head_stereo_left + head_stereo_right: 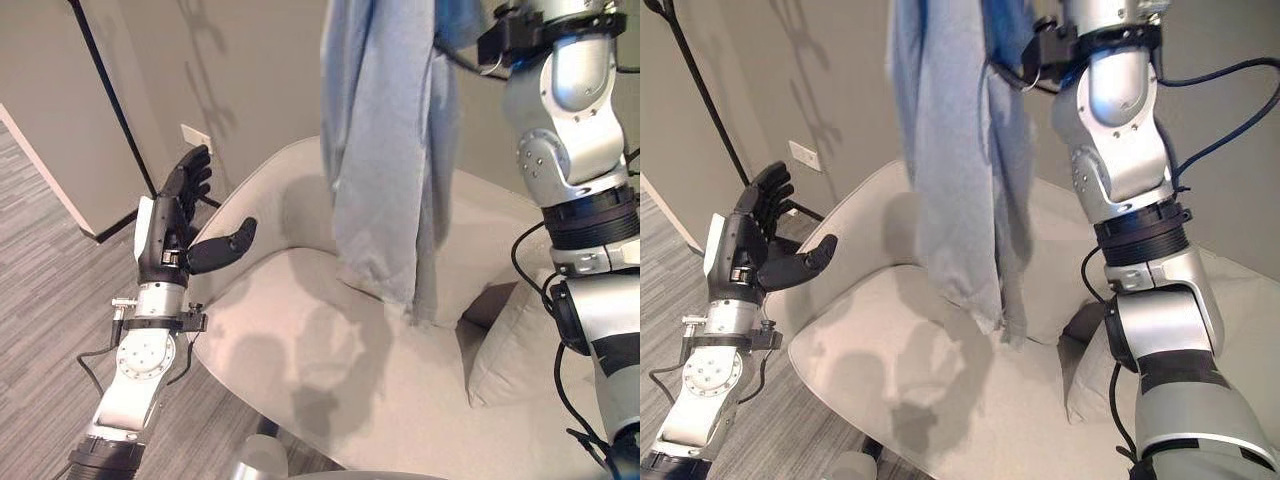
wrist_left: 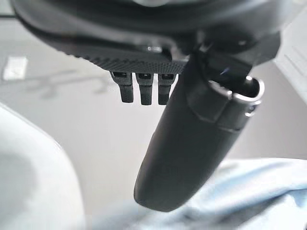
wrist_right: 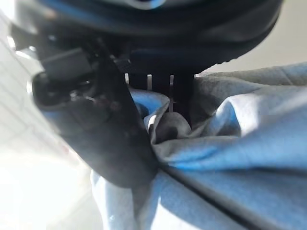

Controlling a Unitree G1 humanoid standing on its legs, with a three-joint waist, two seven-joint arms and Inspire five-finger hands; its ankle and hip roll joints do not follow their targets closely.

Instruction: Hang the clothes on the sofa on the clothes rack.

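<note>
A light blue garment [image 1: 385, 150] hangs in long folds above the beige sofa [image 1: 300, 350], its lower hem just over the seat. My right arm reaches up at the right, and in the right wrist view my right hand [image 3: 110, 124] is shut on the bunched blue cloth [image 3: 230, 143], thumb pressed against it. My left hand [image 1: 175, 225] stands open at the sofa's left edge, fingers straight and thumb out, holding nothing. A thin black pole of the clothes rack [image 1: 110, 110] rises at the far left by the wall.
A beige cushion [image 1: 510, 350] lies on the sofa's right side. Grey striped carpet [image 1: 40, 280] covers the floor to the left. A white wall socket [image 1: 195, 138] sits behind the sofa, on the beige wall.
</note>
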